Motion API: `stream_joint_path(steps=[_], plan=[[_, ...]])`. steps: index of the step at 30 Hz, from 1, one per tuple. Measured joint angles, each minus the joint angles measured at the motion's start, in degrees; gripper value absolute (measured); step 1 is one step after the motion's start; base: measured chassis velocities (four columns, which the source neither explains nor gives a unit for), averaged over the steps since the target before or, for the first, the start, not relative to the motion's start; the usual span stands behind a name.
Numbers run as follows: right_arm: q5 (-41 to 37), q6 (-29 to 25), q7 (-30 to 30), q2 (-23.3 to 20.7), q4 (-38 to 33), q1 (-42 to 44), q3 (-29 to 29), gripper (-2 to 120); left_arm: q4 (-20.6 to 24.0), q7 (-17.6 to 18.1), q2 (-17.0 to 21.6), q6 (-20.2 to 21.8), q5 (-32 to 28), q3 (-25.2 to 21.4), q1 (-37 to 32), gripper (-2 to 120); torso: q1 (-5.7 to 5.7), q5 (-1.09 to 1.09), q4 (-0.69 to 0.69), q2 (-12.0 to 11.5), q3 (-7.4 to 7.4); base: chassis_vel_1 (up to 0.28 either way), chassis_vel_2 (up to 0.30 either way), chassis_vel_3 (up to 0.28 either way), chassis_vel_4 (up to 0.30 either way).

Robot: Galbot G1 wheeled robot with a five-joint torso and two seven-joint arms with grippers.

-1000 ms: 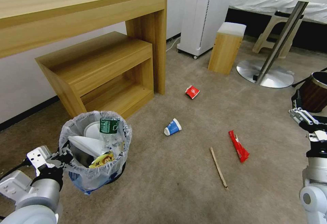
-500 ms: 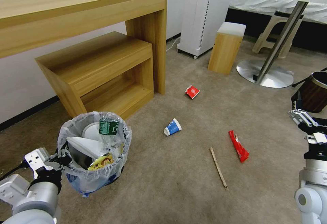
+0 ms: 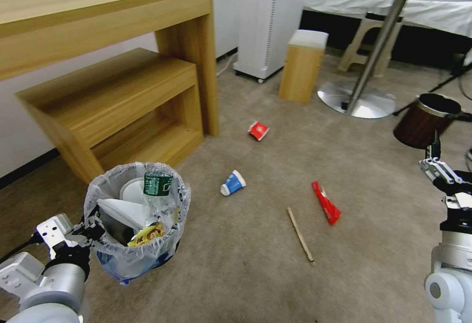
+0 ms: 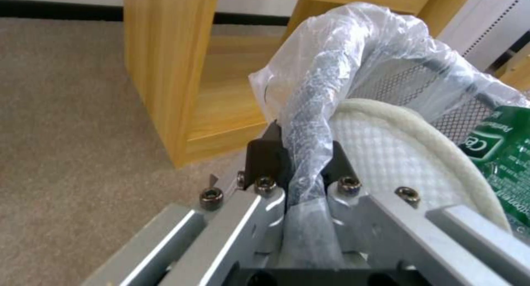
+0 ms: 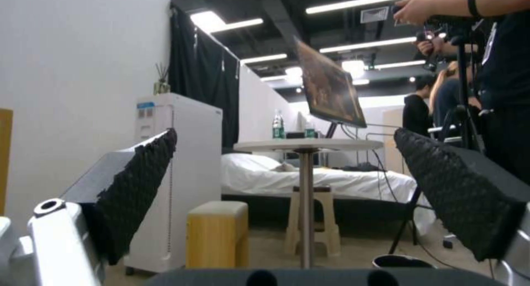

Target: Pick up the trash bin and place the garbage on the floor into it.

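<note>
The trash bin (image 3: 135, 259), black with a crinkly whitish bag, hangs just above the floor (image 3: 246, 278) at my lower left. My left gripper (image 3: 91, 227) is shut on its bagged rim (image 4: 309, 124). Inside it are a green-labelled bottle (image 3: 157, 185), a white slipper (image 4: 386, 153) and a yellow wrapper (image 3: 147, 234). On the carpet lie a red cup (image 3: 258, 130), a blue cup (image 3: 233, 183), a red wrapper (image 3: 326, 202) and a wooden stick (image 3: 300, 234). My right gripper (image 3: 437, 168) (image 5: 284, 133) is open and empty, raised at the right, well apart from the litter.
A wooden desk (image 3: 98, 13) with a lower shelf unit (image 3: 113, 82) stands behind the bin. Farther back are a white appliance (image 3: 270, 18), a wooden stool (image 3: 301, 65) and a round table's metal base (image 3: 356, 102). A brown wood-grain bin (image 3: 425, 119) sits beyond my right gripper.
The whole picture has shifted left, so the camera has turned to the right. The left gripper keeps its hold on the bin; the litter lies where it was.
</note>
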State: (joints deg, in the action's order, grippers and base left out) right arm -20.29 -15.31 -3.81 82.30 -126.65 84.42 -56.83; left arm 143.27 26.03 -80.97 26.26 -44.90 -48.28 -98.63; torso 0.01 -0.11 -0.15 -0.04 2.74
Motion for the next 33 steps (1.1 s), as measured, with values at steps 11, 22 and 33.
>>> stream_joint_path(steps=[11, 22, 33], plan=[[0.96, -0.53, -2.21, 0.94, 0.67, -0.32, 1.33, 100, 0.02, 0.1, 0.09, -0.27, -0.72, -0.88, 0.52, 2, 0.0, 0.0, 0.03, 0.0, 0.0, 0.0, 0.0, 0.0, 0.0], [2.33, -0.57, -2.38, 1.67, 1.14, -0.7, 2.37, 100, 0.02, -0.05, 0.24, -0.27, -0.8, -0.93, 0.87, 2, -0.01, -0.01, 0.02, 0.0, -0.01, -0.073, 0.07, 0.068, -0.075], [2.47, 0.19, -1.73, 1.37, 0.5, 0.02, 2.79, 100, 0.01, -0.16, 0.43, -0.28, -0.78, -0.98, 0.81, 2, 0.0, -0.02, 0.03, -0.01, 0.01, -0.225, 0.223, 0.231, -0.236]])
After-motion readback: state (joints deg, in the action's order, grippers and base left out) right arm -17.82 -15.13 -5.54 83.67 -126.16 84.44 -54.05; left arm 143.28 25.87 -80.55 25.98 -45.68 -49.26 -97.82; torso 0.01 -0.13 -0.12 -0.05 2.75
